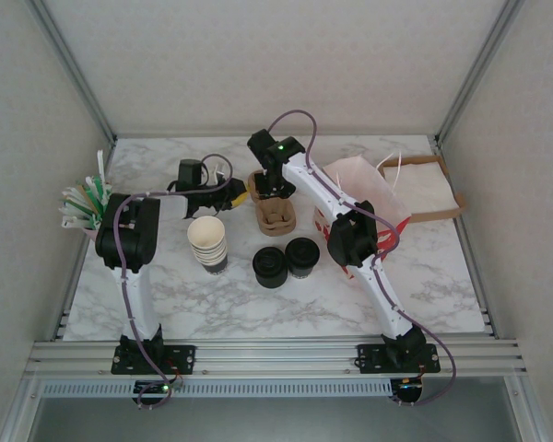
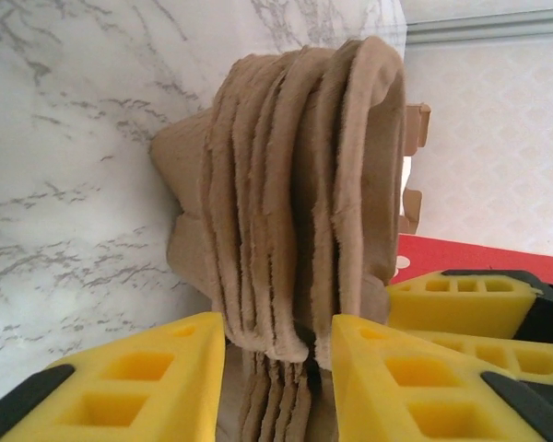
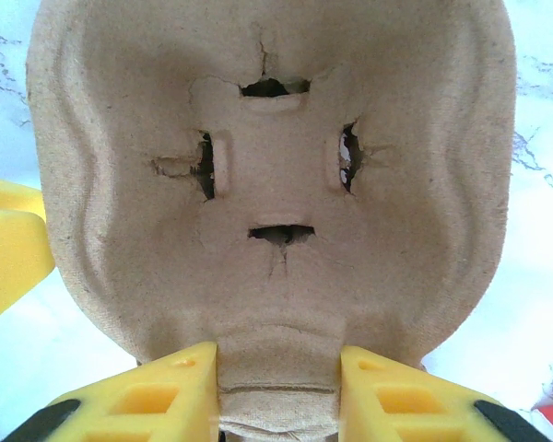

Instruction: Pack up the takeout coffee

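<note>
The marble table [image 1: 166, 304] fills the overhead view. A red-and-white paper bag [image 1: 364, 189] lies at 2 o'clock from its centre, and a flat brown bag [image 1: 431, 189] lies beyond that, toward the right wall. The carrier stack [image 1: 276, 219], nested brown pulp trays, sits at 12 o'clock from centre, where both arms meet. A stack of cream-rimmed cups [image 1: 207, 241] stands at 9 o'clock. The lid stack [image 1: 270, 267] is near centre.

The takeout coffee [image 1: 302, 256] stands upright just beside the lid stack, at its 2 o'clock and at 5 o'clock from the carriers, apart from both grippers. A bundle of straws [image 1: 85, 203] pokes up at the far left edge.

The overhead view gives this layout but hides both grips. The left wrist camera sees the trays edge-on. The left gripper [image 2: 276, 359] is pinched on the rims of several layers, and the other arm's yellow fingers [image 2: 461, 299] sit at 3 o'clock. The right wrist camera looks into the top tray's slotted cup well. The right gripper [image 3: 278, 368] is clamped on the tray's near rim, and a left finger [image 3: 5, 249] shows at 9 o'clock.
</note>
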Available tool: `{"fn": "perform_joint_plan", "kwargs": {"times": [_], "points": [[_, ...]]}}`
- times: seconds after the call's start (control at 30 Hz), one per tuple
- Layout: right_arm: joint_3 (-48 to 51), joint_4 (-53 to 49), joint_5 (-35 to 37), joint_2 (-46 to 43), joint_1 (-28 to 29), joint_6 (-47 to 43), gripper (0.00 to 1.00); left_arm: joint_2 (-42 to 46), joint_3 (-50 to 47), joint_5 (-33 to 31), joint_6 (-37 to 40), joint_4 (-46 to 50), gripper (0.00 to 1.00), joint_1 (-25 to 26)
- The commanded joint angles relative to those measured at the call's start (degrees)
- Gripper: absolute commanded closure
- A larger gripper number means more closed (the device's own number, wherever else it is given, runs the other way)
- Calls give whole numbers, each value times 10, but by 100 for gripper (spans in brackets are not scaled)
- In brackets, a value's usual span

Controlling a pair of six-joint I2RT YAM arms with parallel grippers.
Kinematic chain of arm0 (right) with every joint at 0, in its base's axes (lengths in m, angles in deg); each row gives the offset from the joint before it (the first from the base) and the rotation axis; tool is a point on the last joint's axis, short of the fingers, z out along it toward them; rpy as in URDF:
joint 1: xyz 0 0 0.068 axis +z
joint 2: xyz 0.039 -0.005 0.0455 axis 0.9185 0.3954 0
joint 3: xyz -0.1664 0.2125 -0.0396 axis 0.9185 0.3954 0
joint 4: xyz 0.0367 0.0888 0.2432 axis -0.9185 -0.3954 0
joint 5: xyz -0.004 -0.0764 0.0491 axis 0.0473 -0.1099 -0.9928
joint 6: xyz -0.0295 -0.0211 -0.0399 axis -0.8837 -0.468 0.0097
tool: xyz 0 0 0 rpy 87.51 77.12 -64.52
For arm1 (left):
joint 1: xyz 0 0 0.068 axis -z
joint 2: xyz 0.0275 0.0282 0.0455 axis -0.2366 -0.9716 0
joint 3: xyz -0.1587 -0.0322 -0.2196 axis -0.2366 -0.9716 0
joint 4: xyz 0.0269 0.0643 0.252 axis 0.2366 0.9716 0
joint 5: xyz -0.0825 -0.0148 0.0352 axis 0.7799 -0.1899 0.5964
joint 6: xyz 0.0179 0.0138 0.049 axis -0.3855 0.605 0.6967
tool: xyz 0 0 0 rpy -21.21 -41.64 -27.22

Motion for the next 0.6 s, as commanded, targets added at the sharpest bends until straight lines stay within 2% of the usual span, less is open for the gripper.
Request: {"fn": "perform_joint_plan", "kwargs": {"times": [0.0, 0.07, 0.57], "points": [[-1, -9, -9, -16, 4, 7, 67, 36, -15, 4, -8, -30, 60, -6], [0, -9, -10, -15, 4, 7, 67, 42, -22, 0, -10, -34, 58, -7], [-1, -5, -19, -16, 4, 10, 67, 10, -32, 26, -50, -96, 63, -11]]}}
